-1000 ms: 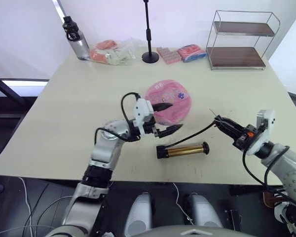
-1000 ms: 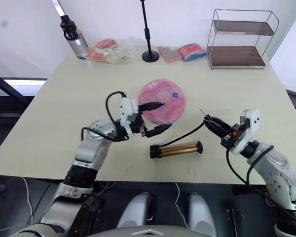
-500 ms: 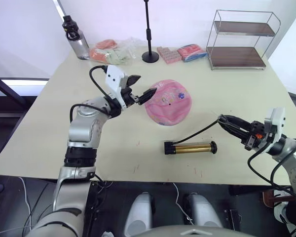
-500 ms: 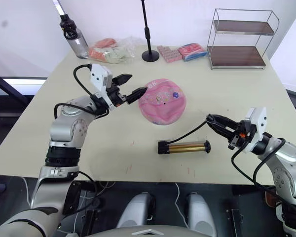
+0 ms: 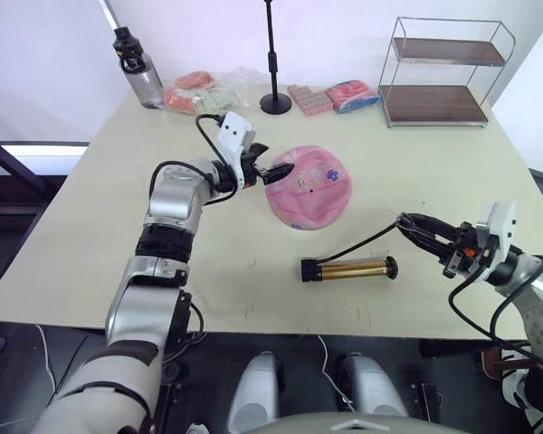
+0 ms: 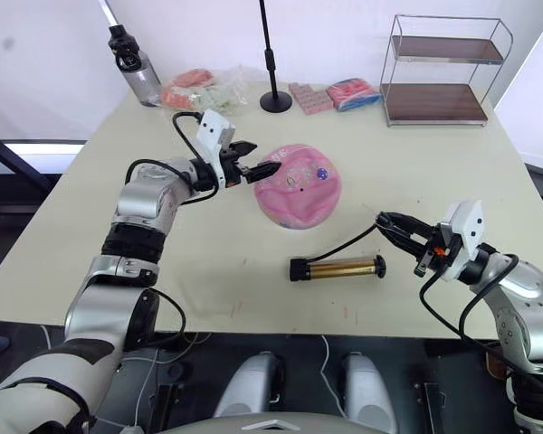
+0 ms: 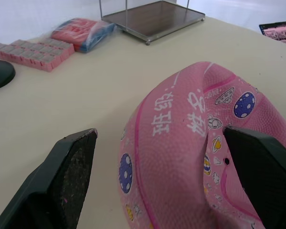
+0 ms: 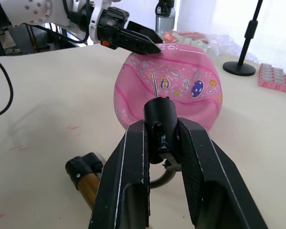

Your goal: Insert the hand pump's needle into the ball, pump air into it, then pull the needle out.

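Left eye view: left end effector [image 5: 270,160], fingers spread, straddles the left edge of the dented pink rubber ball [image 5: 308,187] on the beige desk [image 5: 100,235]. Right of the ball, the right end effector [image 8: 158,143] clamps the thin metal needle [image 8: 154,85]; the gold-barrelled hand pump [image 5: 348,268] lies just below the ball.

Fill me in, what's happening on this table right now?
The left gripper is open at the far-left side of the partly deflated pink ball, one finger on each side of its edge. The right gripper is shut on the needle, which points toward the ball but is apart from it. The hand pump lies on the table, its hose running to the right gripper.
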